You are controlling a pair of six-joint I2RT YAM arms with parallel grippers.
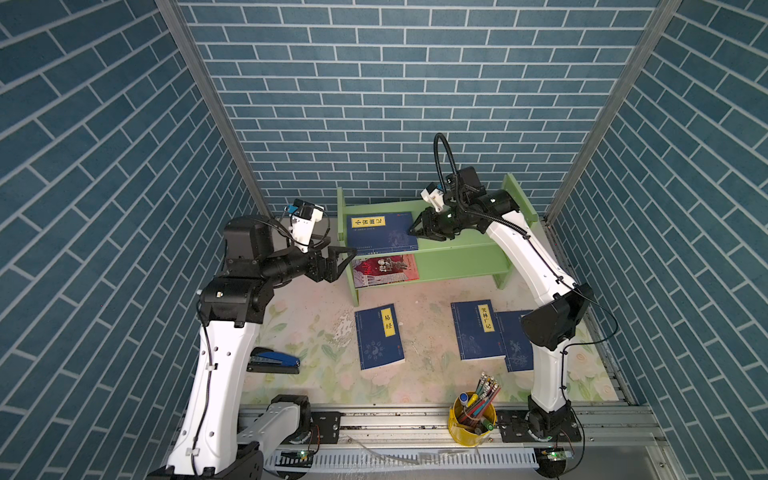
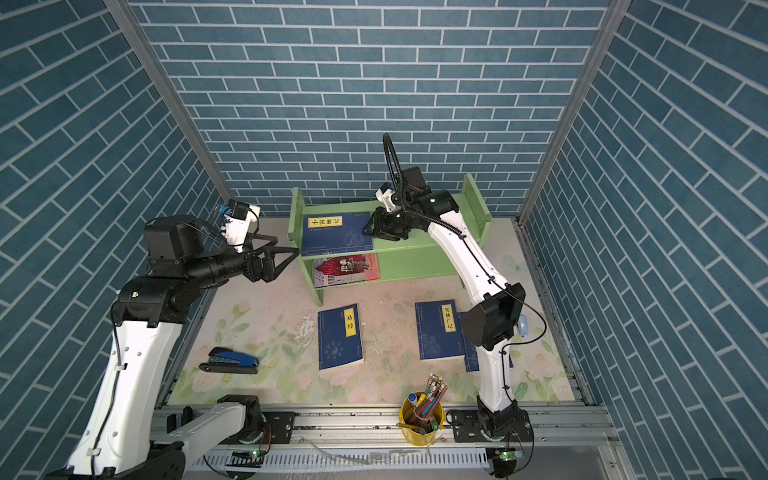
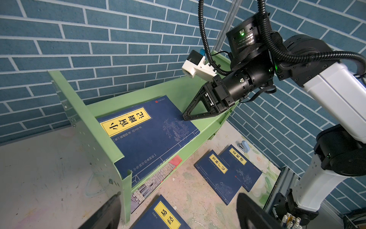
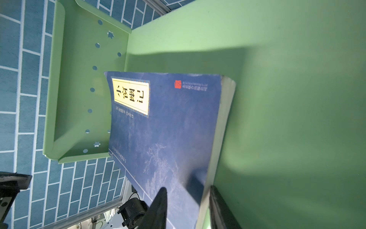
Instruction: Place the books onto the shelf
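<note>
Crowding the floral table mat point(image 1: 316, 374) are several things besides the task's own. A blue stapler point(image 1: 274, 361) lies near the left arm's base, and a small pale-blue item point(image 3: 243, 146) sits at the far right beside two overlapping books.

The right arm slants over the right half of the shelf point(image 1: 457, 259), and its elbow hides part of the rightmost book point(image 1: 517, 351). That book is tucked under a second navy book point(image 1: 478, 330). A third navy book point(image 1: 379, 336) lies alone mid-table, near the shelf's left leg.

The shelf's left side panel stands between the left gripper point(image 2: 286, 248) and the shelved books. That gripper is spread wide and empty.

A yellow cup point(image 1: 471, 419) on the near rail holds pens and pencils, standing upright.

The upper tier holds one navy book point(image 1: 382, 232), flat at its left end. The lower tier holds the red-and-grey book point(image 1: 386, 270), flat and lying within the near edge.

The right gripper point(image 4: 188, 206) straddles the upper book's right edge with its fingers somewhat apart. Whether they press it I cannot tell.
</note>
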